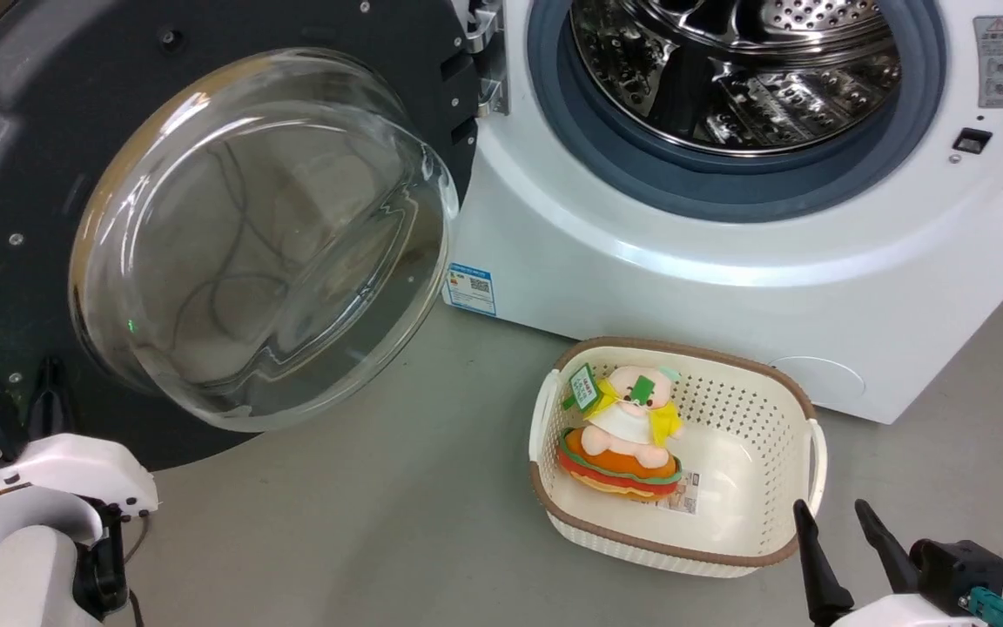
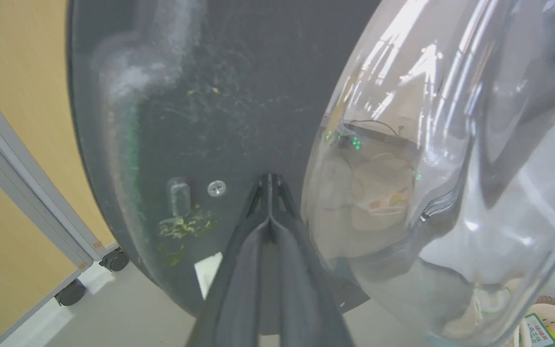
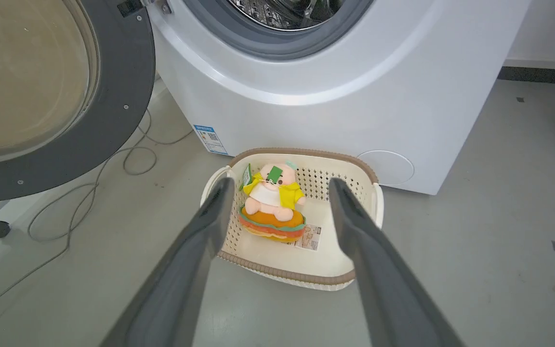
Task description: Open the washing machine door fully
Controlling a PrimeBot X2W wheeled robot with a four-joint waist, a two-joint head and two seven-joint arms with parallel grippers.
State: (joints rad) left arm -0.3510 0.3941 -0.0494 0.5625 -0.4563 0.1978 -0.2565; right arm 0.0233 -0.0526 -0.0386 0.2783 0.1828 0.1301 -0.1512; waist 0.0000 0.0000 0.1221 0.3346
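Left end effector (image 2: 269, 178) closed, tips at door (image 2: 210, 96)

Ahead of the dark grey right tool (image 3: 281, 182) sits a cream, brown-rimmed, hole-dotted basket (image 1: 728, 409) holding a pink, yellow and white plush toy (image 1: 628, 431) on orange, red and green. Beyond it the white washing machine (image 1: 641, 252) has a blue-grey gasket (image 1: 728, 187) and blue label (image 1: 471, 287); left of the tool, the washing machine door (image 1: 23, 174) is black around clear glass.

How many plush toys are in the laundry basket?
1. The plush toy sits toward the left side of the basket before the washing machine; another could hide beneath it.
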